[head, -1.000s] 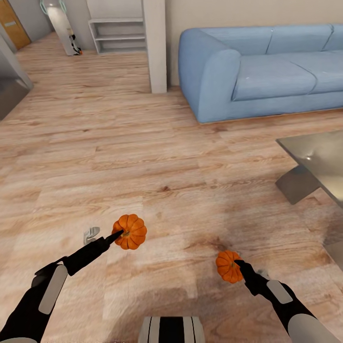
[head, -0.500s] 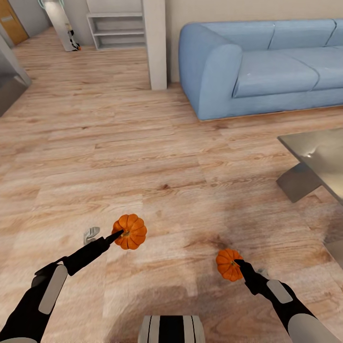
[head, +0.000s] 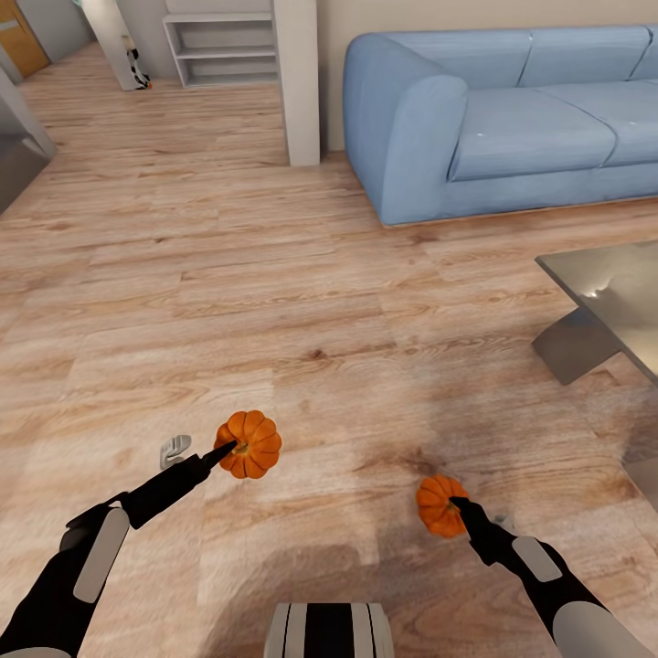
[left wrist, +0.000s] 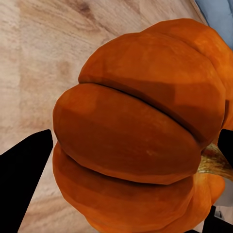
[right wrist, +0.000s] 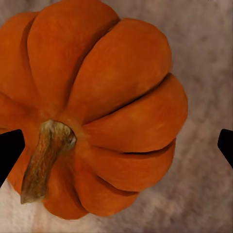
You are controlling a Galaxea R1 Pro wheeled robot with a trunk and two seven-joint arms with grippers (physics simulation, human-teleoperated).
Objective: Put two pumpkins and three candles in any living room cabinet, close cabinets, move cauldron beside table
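Observation:
Two ribbed orange pumpkins hang above the plank floor of the living room. My left gripper (head: 228, 449) is shut on the left pumpkin (head: 250, 444), held near its stem. In the left wrist view that pumpkin (left wrist: 141, 136) bulges between black fingertips (left wrist: 24, 167). My right gripper (head: 456, 505) is shut on the right pumpkin (head: 440, 504). The right wrist view looks down on this pumpkin (right wrist: 102, 111) and its brown stem, with a black fingertip (right wrist: 8, 148) at either side. The glass-topped table (head: 610, 297) stands at the right edge.
A blue sofa (head: 512, 119) fills the far right, beside a pale column (head: 297, 82). White shelves (head: 224, 41) stand at the back. A small pale grey object (head: 175, 450) shows by my left arm. Open floor (head: 228, 292) stretches ahead.
The whole picture has slid a little, so the camera has moved; sofa and shelves sit slightly higher. Both arms hold their pumpkins as before.

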